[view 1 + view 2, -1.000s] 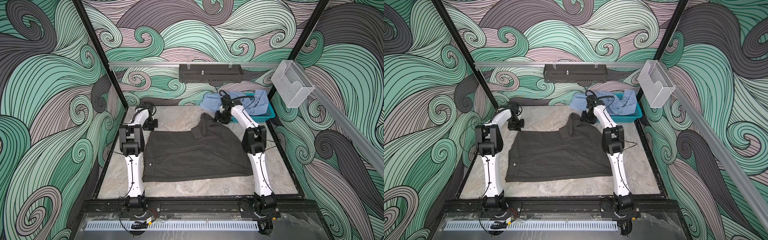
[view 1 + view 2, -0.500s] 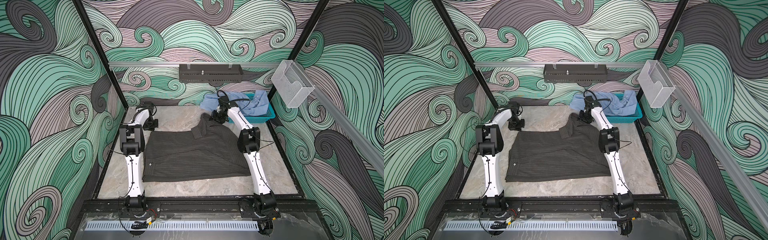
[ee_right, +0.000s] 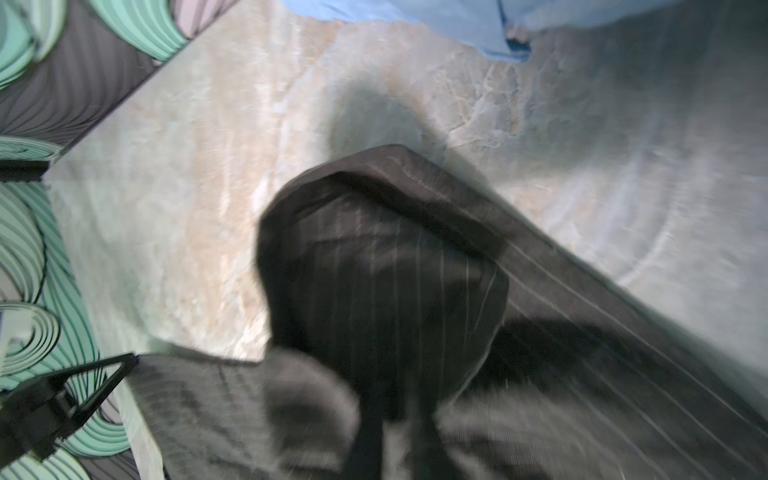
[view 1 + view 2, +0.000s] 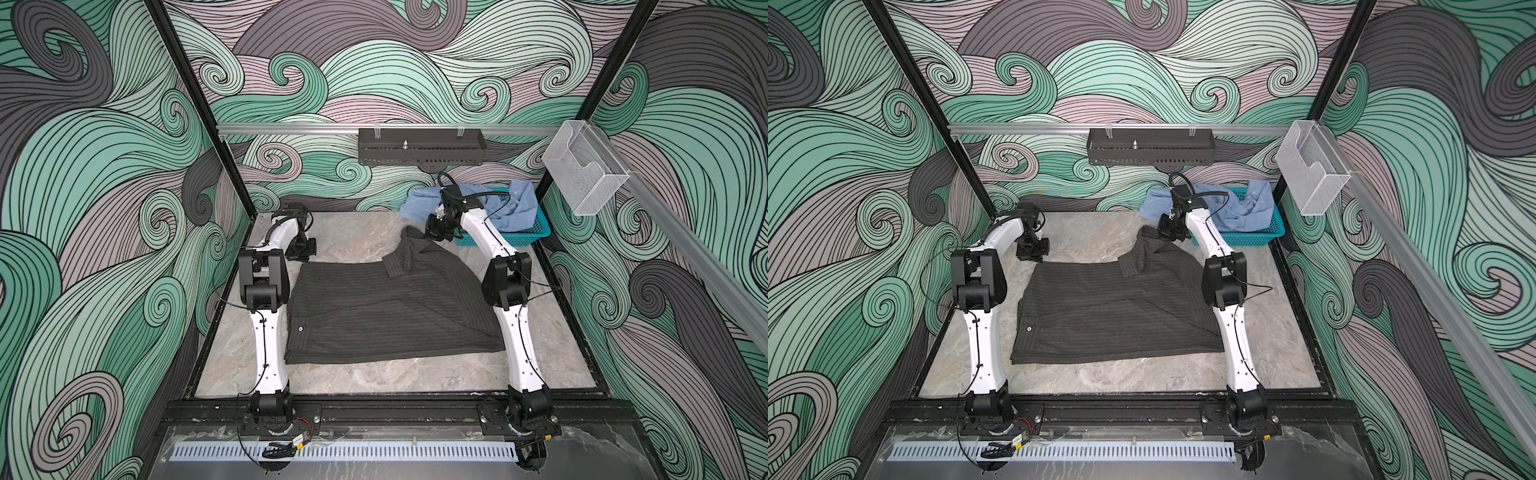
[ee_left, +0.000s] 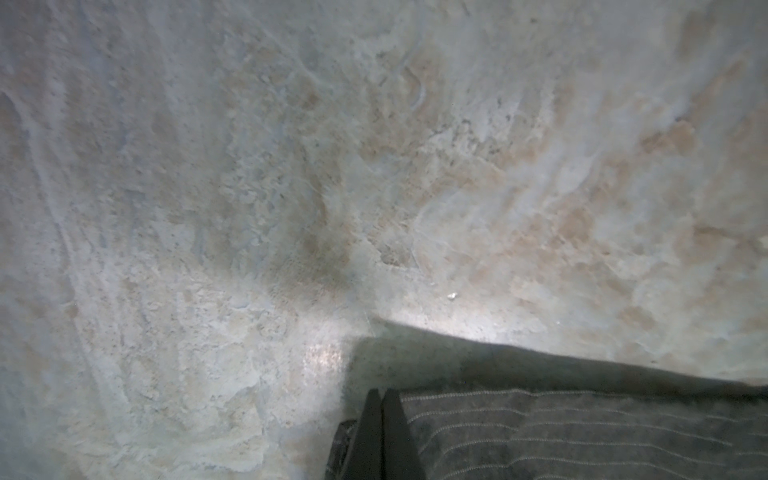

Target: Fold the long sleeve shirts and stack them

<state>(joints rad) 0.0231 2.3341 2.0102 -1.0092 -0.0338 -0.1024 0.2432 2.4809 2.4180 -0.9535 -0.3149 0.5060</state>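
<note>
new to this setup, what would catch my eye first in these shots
The dark pinstriped shirt lies spread over the middle of the marble table, with the left gripper at its far left corner and the right gripper at its bunched far right end. Behind that, a light blue shirt spills out of the teal basket in the back right corner.

Right end effector [image 4: 434, 237] lowered onto charcoal shirt [image 4: 386, 307].
</note>
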